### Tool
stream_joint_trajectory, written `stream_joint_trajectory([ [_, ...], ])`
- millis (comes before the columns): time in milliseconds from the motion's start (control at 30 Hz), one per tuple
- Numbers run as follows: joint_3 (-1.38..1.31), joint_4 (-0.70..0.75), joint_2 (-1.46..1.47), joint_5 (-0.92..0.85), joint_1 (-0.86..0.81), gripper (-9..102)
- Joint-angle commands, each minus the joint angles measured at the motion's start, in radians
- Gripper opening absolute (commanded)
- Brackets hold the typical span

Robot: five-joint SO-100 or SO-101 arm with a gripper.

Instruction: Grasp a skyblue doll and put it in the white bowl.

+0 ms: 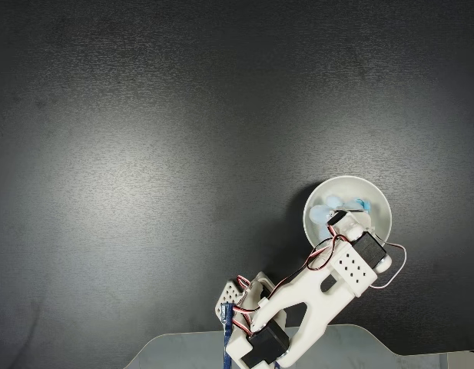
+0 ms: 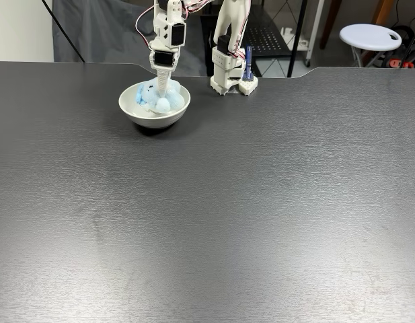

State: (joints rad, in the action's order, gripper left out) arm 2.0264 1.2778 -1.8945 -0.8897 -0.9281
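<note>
The white bowl [image 1: 379, 197] [image 2: 151, 116] stands on the black table close to the arm's base. Inside it lies the skyblue doll [image 1: 323, 212] [image 2: 161, 104], its fluffy pale-blue limbs spreading around the gripper's tip. My gripper [image 1: 338, 224] [image 2: 164, 91] points straight down into the bowl, and its narrow white fingers look pressed together on the doll's middle. The arm covers the near part of the bowl and the doll's centre in the fixed view from above.
The arm's base [image 1: 256, 338] [image 2: 229, 74] is clamped at the table's edge beside the bowl. A wide stretch of black tabletop [image 2: 214, 215] spreads away from the bowl. A white stool [image 2: 366, 33] and stands are behind the table.
</note>
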Motion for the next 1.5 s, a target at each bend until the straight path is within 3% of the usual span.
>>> stream_joint_trajectory([
  [0,-0.014,0.005,-0.071,0.003,-0.003,3],
  [433,-0.012,0.006,-0.071,-0.006,-0.002,45],
  [733,-0.054,-0.006,-0.092,0.006,-0.006,48],
  [867,-0.273,-0.009,-0.230,0.051,0.003,48],
  [967,-0.465,-0.006,-0.295,0.201,0.031,48],
  [1233,-0.839,0.005,-0.334,0.634,0.407,48],
  [1367,-0.911,0.005,-0.396,0.712,0.672,48],
  [1467,-0.907,0.008,-0.434,0.719,0.776,48],
])
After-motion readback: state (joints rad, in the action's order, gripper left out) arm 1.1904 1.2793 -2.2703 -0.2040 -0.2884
